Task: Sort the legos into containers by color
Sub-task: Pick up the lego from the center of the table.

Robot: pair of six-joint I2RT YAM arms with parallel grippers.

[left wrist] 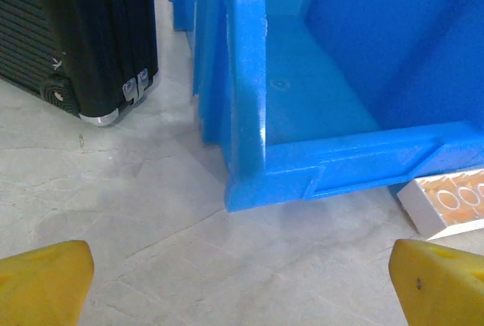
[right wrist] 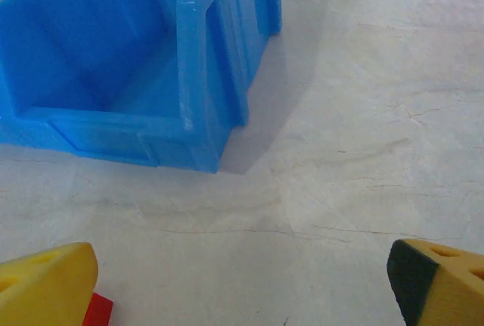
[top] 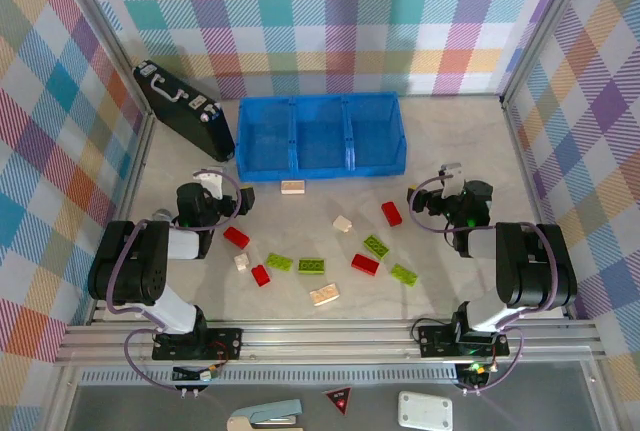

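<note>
1. Progress: sorting is not looking started. From above, all three compartments (top: 320,136) of the blue bin (top: 345,101) are showing bare floors. The bin is sitting at the middle of the table's (top: 460,141) far edge.
2. The legos (top: 311,266) are all lying loose on the table between the bin and the near edge. I'm counting twelve: four red, four lime green, four cream.
3. One cream brick (top: 293,187) is lying just beside the bin's front wall. The rest are scattering across the table's middle.
4. The left gripper (left wrist: 242,288) is standing wide and holding nothing. It's hovering low by the bin's left front corner and looking into the left compartment.
5. The right gripper (right wrist: 242,284) is also standing wide and empty. It's hovering low off the bin's right front corner, toward the table's right edge.
6. Judging what's left: every brick is waiting on a pick and a drop, and no colour is claiming a compartment yet.
7. The black briefcase (top: 185,111) is lying in the far-left corner, not serving as a container.
8. Hidden or unclear:
   - The bin's front walls are blocking part of each floor in both wrist views.
   - A red sliver (right wrist: 97,311), likely a brick, is getting cut off at the right wrist view's bottom, beside a yellow pad (right wrist: 45,284).
   - From above, the jaw gaps are proving too small to read.
</note>
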